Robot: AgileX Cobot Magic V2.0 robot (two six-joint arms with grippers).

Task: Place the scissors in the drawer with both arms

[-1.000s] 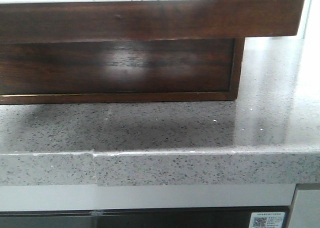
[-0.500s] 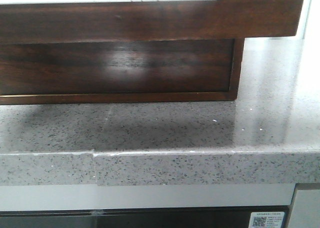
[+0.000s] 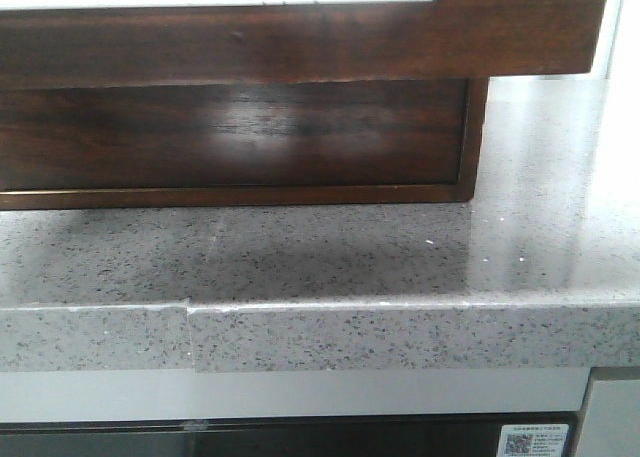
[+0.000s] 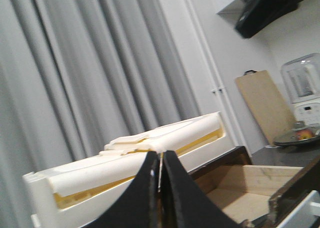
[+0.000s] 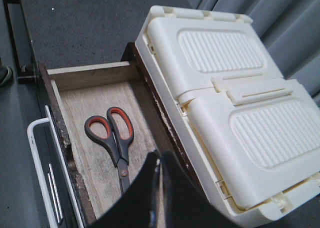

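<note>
Inside the open drawer (image 5: pixel 95 133), the scissors (image 5: pixel 112 140) are already lying flat on its pale floor, beside a cream case (image 5: pixel 227 98). Both the left gripper (image 4: pixel 160 188) and right gripper (image 5: pixel 158 193) are showing fingers pressed together and holding nothing, so closing the drawer is probably what remains.

Running off the front view's top and left edges: drawer (image 3: pixel 300 42). Hiding the scissors' (image 5: pixel 112 138) blade tips in the right wrist view: right gripper (image 5: pixel 159 188). Blurring in the left wrist view: right gripper.
</note>
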